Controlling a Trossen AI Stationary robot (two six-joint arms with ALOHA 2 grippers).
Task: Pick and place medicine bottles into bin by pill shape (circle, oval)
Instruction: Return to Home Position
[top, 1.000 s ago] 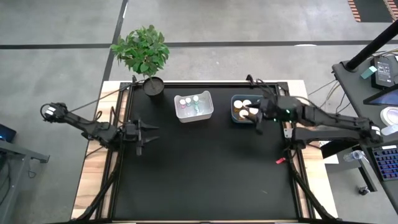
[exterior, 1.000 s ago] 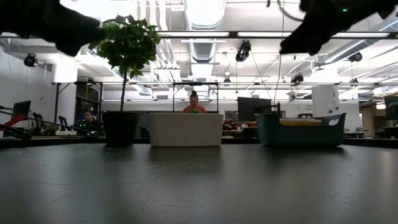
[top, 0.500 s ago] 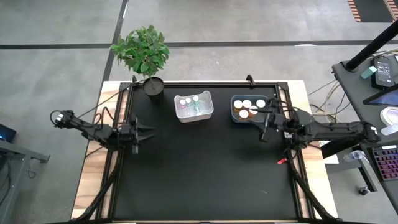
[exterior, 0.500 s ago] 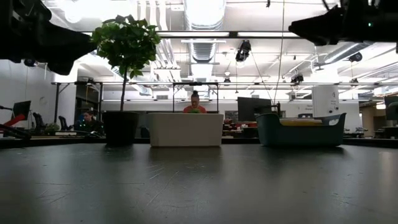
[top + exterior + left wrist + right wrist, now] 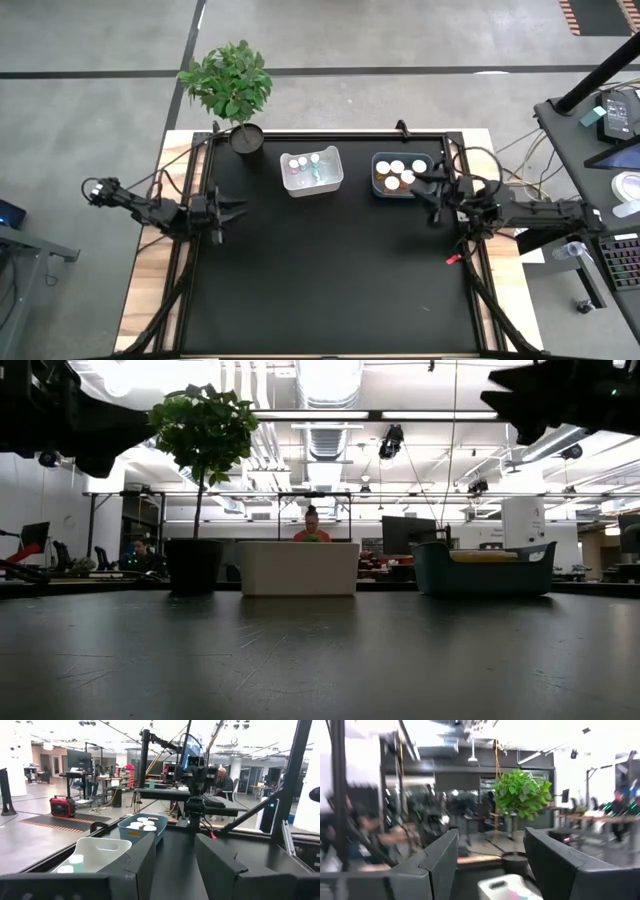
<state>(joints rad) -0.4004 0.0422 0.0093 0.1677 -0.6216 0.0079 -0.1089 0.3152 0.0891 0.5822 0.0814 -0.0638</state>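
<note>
Medicine bottles (image 5: 400, 174): sitting cap-up in two bins along the far edge of the tabletop (image 5: 330, 270). Amber ones are resting in the blue bin (image 5: 482, 576) toward the far right corner, smaller clear ones in the white bin (image 5: 298, 568) near mid-edge. Handling, judged: light, rigid, smooth-sided, likely slipping under a loose pinch; gripping just below the white cap is looking safest. Left tool (image 5: 175, 840) is hovering open and empty at the left edge. Right tool (image 5: 490, 837), likewise open and empty, is hovering by the blue bin.

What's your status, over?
Left gripper open, empty, far left. Right gripper open, empty, beside blue bin. Medicine bottles in white bin and blue bin, none loose. Red object at right edge only.
</note>
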